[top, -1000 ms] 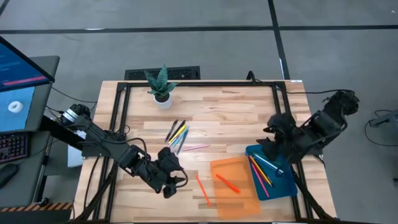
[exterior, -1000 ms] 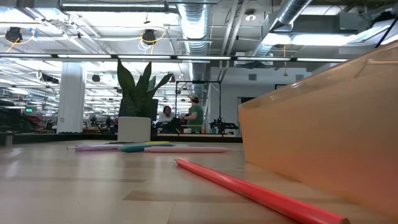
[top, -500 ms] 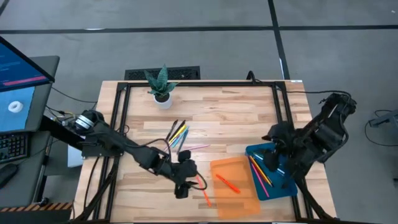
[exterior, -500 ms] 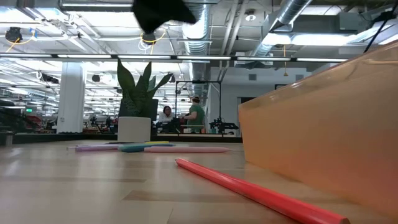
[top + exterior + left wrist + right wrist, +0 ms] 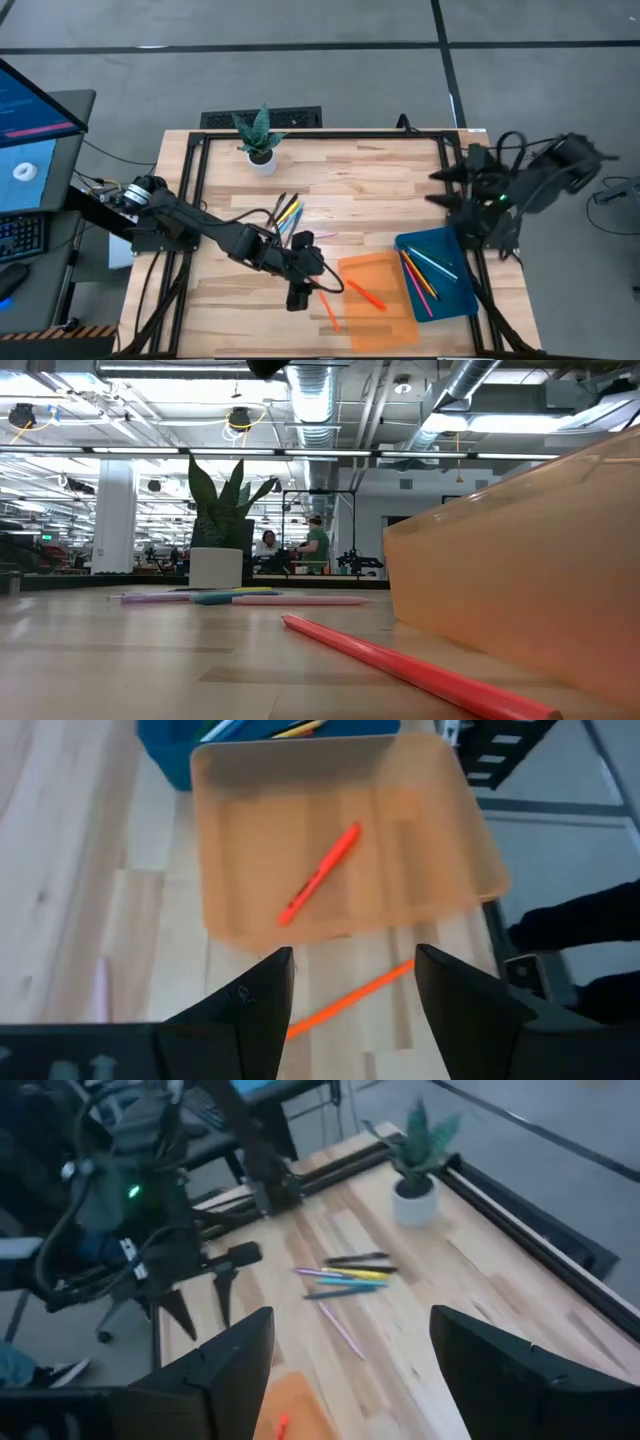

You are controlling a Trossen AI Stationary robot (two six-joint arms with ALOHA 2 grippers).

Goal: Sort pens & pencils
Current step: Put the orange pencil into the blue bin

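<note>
My left gripper (image 5: 300,296) hangs open above the table's near middle, just left of an orange pen (image 5: 327,310) that lies flat on the wood beside the orange tray (image 5: 392,272). In the left wrist view that pen (image 5: 350,1002) shows between the fingers, apart from them. Another orange pen (image 5: 366,294) lies in the orange tray. Several pens lie in the blue tray (image 5: 452,290). A loose bunch of pens & pencils (image 5: 285,214) lies mid-table. My right gripper (image 5: 432,190) is open, raised above the table's right side, holding nothing.
A potted plant (image 5: 258,140) stands at the far edge, left of the middle. A pink pencil (image 5: 315,237) lies apart from the bunch. A black frame (image 5: 190,200) runs along the table's edges. A monitor (image 5: 35,140) stands off the left side.
My left gripper has gone toward the table's right edge, from the near left to the orange pen beside the orange tray, rolling as it went. My right gripper has risen from over the blue tray and drawn back toward the far right. No pen has moved.
</note>
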